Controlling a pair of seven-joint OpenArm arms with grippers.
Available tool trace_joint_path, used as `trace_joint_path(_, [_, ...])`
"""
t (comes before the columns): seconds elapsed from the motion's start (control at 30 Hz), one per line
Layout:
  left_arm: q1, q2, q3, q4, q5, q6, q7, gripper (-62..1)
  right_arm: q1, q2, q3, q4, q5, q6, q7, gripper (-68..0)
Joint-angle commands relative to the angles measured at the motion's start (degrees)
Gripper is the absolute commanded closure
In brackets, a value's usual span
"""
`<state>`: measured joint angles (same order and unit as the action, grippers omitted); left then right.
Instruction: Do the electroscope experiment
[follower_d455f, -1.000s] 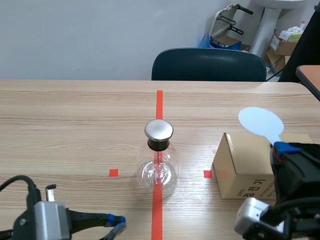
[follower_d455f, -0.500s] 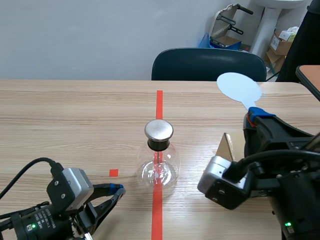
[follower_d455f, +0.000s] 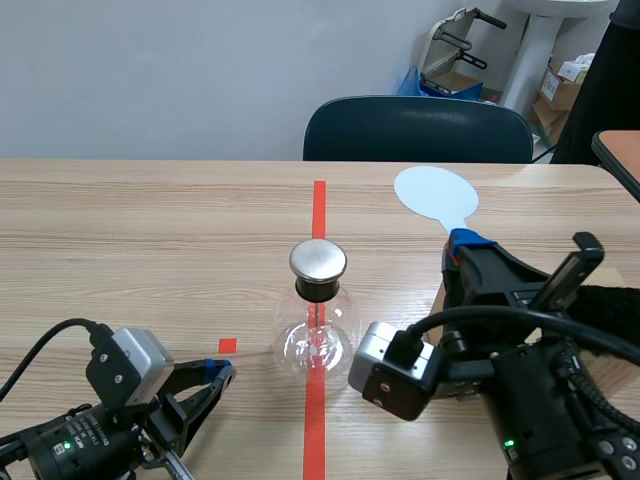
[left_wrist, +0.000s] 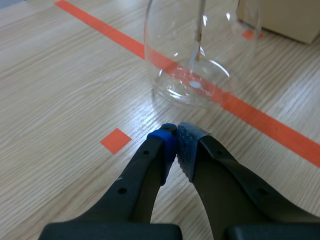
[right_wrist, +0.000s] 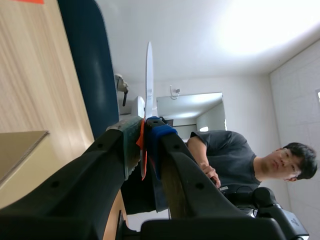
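The right pincer clamps a white paddle by its stem. The left pincer is closed empty, glass flask just ahead.

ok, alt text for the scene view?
A glass flask with a metal cap stands on the red tape line, centre frame. The right hand, shut on a white paddle, holds it raised to the flask's right; the left hand sits low and shut at its left.

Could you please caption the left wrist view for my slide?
Shut left pincer facing the glass flask on red tape.
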<state>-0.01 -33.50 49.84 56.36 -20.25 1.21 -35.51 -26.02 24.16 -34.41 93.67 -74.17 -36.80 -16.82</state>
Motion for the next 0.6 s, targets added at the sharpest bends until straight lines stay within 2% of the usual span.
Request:
trace_joint_path(0.0, [-0.2,0.2,-0.3,1.6,-0.1,-1.0,-1.1,-3.1,1.3,0.4,0.2,-0.4,-0.5,-0.6,-0.3,-1.1])
trace_joint_path(0.33, [-0.2,2.0,-0.3,1.6,0.0,-1.1,-1.0,-3.1,3.7,0.2,-2.4,-4.7,-1.3,-0.6,-1.5,-1.1])
trace_joint_path(0.57, [-0.4,2.5,-0.3,1.7,0.0,-0.9,-1.0,-3.1,4.0,0.1,-3.2,-5.1,-1.3,0.0,-1.5,-1.1])
